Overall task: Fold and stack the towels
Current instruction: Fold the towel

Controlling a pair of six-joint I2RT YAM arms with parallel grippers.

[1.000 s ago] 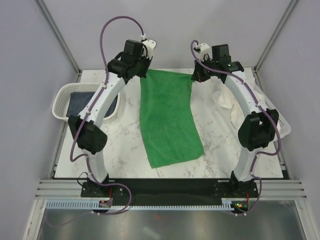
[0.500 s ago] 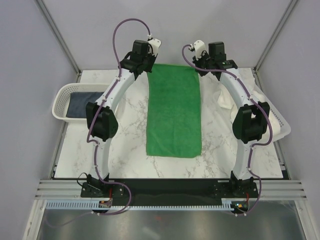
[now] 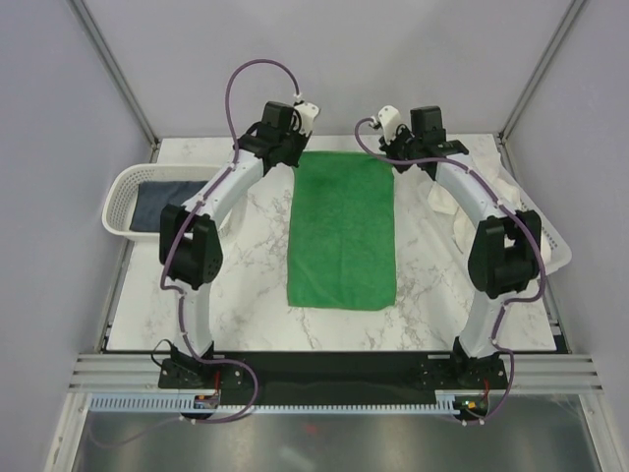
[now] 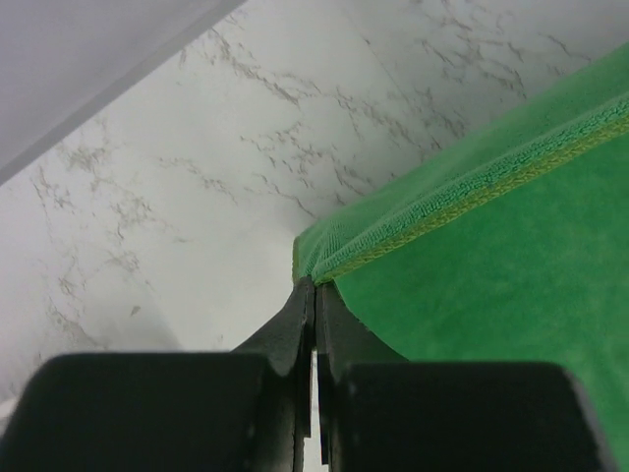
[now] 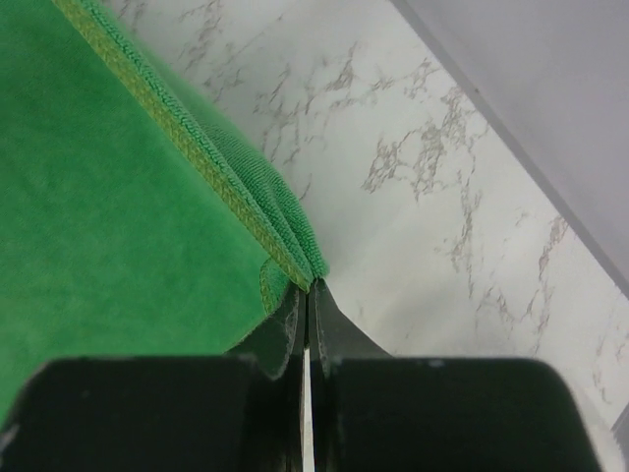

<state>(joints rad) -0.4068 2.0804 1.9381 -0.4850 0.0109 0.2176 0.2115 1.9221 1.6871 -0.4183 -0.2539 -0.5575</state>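
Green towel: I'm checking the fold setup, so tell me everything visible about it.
The green towel is bright terry cloth with a stitched hem, a long rectangle with its near part on the marble table and its far end held up in the air, its length running near to far. The left hand pinches its far left corner and the right hand its far right corner, both shut.

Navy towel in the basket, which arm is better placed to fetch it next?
Left, likely. The navy towel lies in the basket at the far left, beside the left arm; the right end effector sits beyond the green towel.
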